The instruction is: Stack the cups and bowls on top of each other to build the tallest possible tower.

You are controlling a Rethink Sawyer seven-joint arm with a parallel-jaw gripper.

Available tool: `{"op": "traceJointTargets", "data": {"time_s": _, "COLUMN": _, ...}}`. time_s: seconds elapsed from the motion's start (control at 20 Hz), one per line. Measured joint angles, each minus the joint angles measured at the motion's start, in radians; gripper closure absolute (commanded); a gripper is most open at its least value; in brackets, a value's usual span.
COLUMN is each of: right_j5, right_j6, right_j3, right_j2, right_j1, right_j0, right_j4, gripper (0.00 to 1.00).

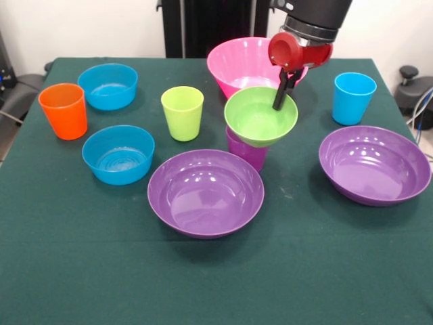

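Cups and bowls are lying spread over the green tablecloth (pixel 216 284), with the green bowl held over the purple cup near the middle. Gripper (pixel 279 101) is reaching down from the red and black arm (pixel 298 47), its dark fingers (pixel 281 95) pinching the far rim of the green bowl (pixel 260 116); the jaws are standing nearly closed on that rim. The green bowl is hanging tilted above the purple cup (pixel 247 153), which is standing upright beneath it. Just behind the purple cup, the pink bowl (pixel 240 64) is resting near the table's far edge. Beside the purple cup, the lime green cup (pixel 182 112) is standing upright and apart. One purple bowl (pixel 206 193) is lying just in front of the purple cup; the other purple bowl (pixel 374 164) is sitting apart at the other side, with the light blue cup (pixel 353 97) behind it. Two blue bowls (pixel 118 154) (pixel 107 86) and the orange cup (pixel 63 110) are grouped well apart from the purple cup.
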Motion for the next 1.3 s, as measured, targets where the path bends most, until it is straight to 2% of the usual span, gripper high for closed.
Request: {"op": "traceJointTargets", "data": {"time_s": 1.3, "right_j5": -0.008, "right_j6": 0.000, "right_j3": 0.055, "right_j2": -0.013, "right_j1": -0.022, "right_j0": 0.015, "right_j4": 0.000, "gripper": 1.00}}
